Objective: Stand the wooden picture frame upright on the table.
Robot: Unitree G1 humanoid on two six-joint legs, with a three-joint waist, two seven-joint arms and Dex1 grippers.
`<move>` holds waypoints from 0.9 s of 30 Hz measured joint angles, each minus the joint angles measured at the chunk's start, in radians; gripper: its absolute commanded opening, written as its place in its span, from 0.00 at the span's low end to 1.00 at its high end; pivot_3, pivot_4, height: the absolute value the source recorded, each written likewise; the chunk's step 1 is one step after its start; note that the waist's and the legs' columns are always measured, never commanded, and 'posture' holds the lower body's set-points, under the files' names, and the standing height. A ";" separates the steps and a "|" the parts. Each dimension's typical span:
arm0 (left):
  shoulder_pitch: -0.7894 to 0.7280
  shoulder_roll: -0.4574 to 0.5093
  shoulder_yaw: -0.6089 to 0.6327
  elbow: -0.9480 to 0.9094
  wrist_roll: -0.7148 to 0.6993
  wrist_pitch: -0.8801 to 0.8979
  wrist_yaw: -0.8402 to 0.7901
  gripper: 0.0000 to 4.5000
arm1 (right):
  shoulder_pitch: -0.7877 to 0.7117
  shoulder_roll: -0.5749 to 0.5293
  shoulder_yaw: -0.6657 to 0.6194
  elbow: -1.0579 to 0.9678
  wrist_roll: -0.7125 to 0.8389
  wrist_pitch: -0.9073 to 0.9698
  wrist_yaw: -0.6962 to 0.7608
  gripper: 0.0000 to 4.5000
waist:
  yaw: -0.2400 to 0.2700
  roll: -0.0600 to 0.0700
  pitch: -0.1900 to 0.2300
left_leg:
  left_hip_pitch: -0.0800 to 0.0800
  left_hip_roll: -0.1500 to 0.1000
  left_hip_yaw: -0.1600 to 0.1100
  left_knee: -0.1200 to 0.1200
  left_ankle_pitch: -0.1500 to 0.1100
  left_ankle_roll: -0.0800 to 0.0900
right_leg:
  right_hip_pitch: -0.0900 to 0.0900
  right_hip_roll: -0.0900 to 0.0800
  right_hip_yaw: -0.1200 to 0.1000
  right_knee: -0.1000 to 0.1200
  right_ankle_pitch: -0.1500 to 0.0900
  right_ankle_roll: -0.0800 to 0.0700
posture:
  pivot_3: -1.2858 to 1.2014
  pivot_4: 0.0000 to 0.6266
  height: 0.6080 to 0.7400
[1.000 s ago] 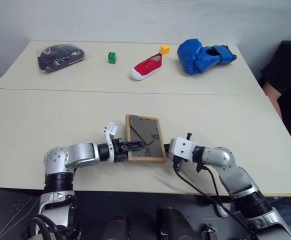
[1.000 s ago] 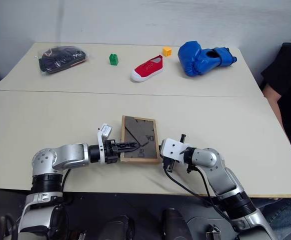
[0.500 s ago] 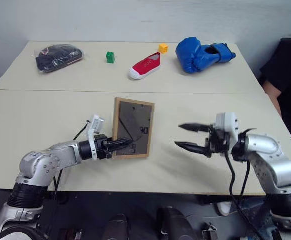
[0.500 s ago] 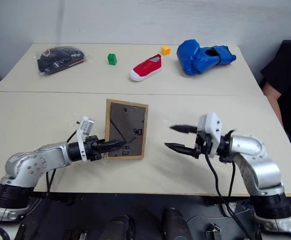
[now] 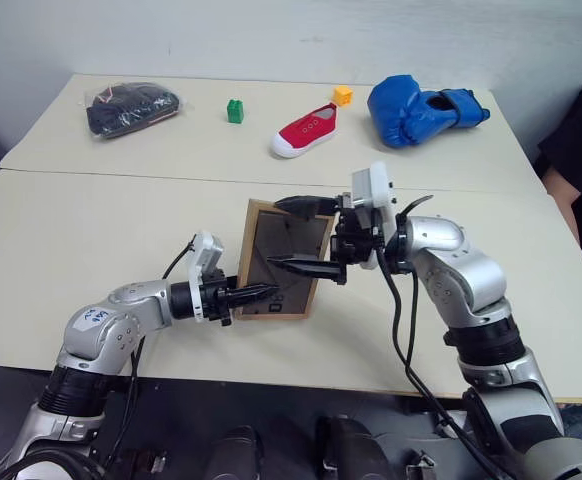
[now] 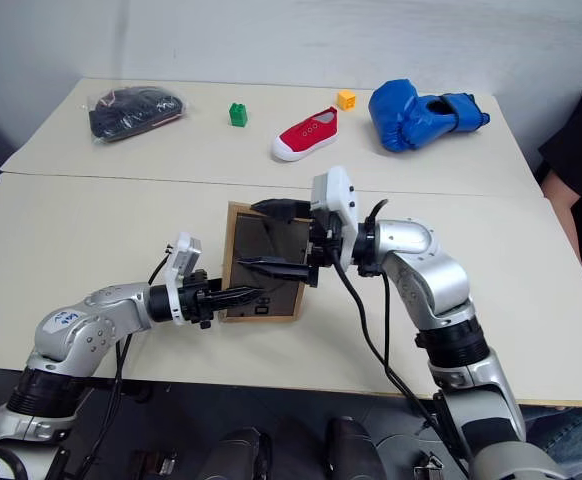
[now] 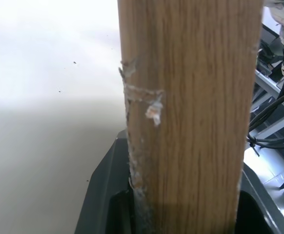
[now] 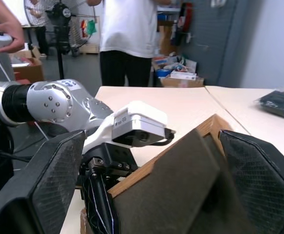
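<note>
— What's out, by count?
— One wooden picture frame (image 5: 283,262), one red shoe (image 5: 306,131), one blue boxing glove (image 5: 419,109).
— Small blocks?
— Two: one green (image 5: 235,110), one yellow (image 5: 343,95). Plus one dark bagged bundle (image 5: 130,106), upper left of the frame.

- No readable text, brand or number anywhere.
- The left arm (image 5: 96,322) carries small dark marks, possibly writing, too blurred to make out.

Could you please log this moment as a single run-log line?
left gripper: shut on wooden picture frame, edge clamped | frame: tilted up, back showing | right gripper: open, straddling frame's back | table: frame not yet standing
</note>
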State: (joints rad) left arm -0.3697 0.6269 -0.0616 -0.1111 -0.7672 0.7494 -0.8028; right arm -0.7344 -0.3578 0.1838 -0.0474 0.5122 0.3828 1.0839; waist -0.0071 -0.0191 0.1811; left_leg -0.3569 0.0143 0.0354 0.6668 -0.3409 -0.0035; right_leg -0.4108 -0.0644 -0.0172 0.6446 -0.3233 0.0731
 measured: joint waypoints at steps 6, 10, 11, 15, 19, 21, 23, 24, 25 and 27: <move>0.004 -0.010 0.006 -0.012 0.017 0.013 -0.005 0.27 | -0.027 0.023 0.045 0.044 -0.036 -0.061 0.085 0.99 | 0.001 0.000 0.000 | 0.000 0.000 -0.001 0.000 0.000 0.000 | 0.000 0.000 0.000 0.000 0.000 0.000 | 0.52 0.24 1.00; 0.006 -0.021 0.044 -0.020 -0.036 0.127 0.015 0.27 | 0.013 -0.008 0.042 -0.015 -0.014 -0.077 0.150 0.99 | 0.002 0.000 0.000 | -0.001 0.000 -0.001 0.000 0.000 0.001 | 0.000 0.000 -0.001 0.001 0.000 0.000 | 0.52 0.24 1.00; 0.002 -0.028 0.062 -0.015 -0.071 0.186 0.032 0.27 | 0.028 -0.028 0.040 -0.038 -0.009 -0.079 0.164 0.99 | 0.002 0.000 0.000 | -0.002 0.000 -0.002 0.000 -0.001 0.001 | 0.000 0.000 -0.001 0.001 0.000 0.000 | 0.52 0.24 1.00; -0.022 -0.056 0.140 0.046 -0.199 0.422 0.106 0.27 | 0.098 -0.112 0.006 -0.107 -0.003 -0.099 0.208 0.99 | 0.002 0.000 0.000 | -0.003 0.000 -0.002 0.000 -0.001 0.001 | -0.001 0.000 -0.002 0.001 0.000 0.001 | 0.52 0.24 1.00; -0.065 -0.081 0.194 0.093 -0.294 0.604 0.172 0.27 | 0.146 -0.154 -0.011 -0.143 -0.008 -0.131 0.212 0.99 | -0.005 0.000 0.000 | -0.003 0.000 -0.002 0.000 0.000 0.000 | -0.001 0.000 -0.002 0.001 0.000 0.001 | 0.52 0.24 1.00; -0.087 -0.103 0.213 0.117 -0.325 0.660 0.198 0.27 | 0.152 -0.148 -0.023 -0.143 -0.020 -0.170 0.202 0.99 | -0.009 0.000 0.000 | -0.003 0.000 -0.002 0.001 0.000 -0.001 | -0.002 0.001 -0.002 0.001 0.000 0.001 | 0.52 0.24 1.00; -0.104 -0.121 0.250 0.131 -0.365 0.709 0.220 0.27 | 0.151 -0.107 -0.041 -0.123 -0.041 -0.239 0.166 0.99 | -0.019 0.000 0.000 | -0.003 0.000 -0.002 0.001 0.001 -0.001 | -0.002 0.001 -0.002 0.001 0.000 0.001 | 0.52 0.24 1.00; -0.123 -0.123 0.268 0.147 -0.381 0.732 0.229 0.27 | 0.149 -0.091 -0.051 -0.105 -0.047 -0.277 0.148 0.99 | -0.021 0.000 0.000 | -0.003 0.000 -0.002 0.001 0.001 -0.002 | -0.002 0.001 -0.002 0.001 0.000 0.001 | 0.52 0.24 1.00; -0.143 -0.123 0.290 0.169 -0.392 0.761 0.239 0.27 | 0.144 -0.078 -0.067 -0.082 -0.057 -0.310 0.130 0.99 | -0.021 0.000 0.000 | -0.003 0.000 -0.002 0.001 0.001 -0.002 | -0.002 0.001 -0.002 0.001 0.000 0.001 | 0.52 0.24 1.00; -0.183 -0.104 0.331 0.231 -0.457 0.830 0.262 0.27 | 0.119 -0.087 -0.128 -0.020 -0.084 -0.389 0.092 0.99 | -0.021 0.000 0.000 | -0.003 0.000 -0.002 0.001 0.001 -0.002 | -0.002 0.001 -0.002 0.001 0.000 0.001 | 0.52 0.24 1.00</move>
State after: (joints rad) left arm -0.5527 0.5234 0.2692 0.1194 -1.2244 1.5797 -0.5408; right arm -0.6158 -0.4447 0.0558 -0.0674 0.4285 -0.0066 1.1754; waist -0.0281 -0.0194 0.1813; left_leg -0.3597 0.0142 0.0336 0.6681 -0.3397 -0.0058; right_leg -0.4133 -0.0634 -0.0190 0.6461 -0.3229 0.0738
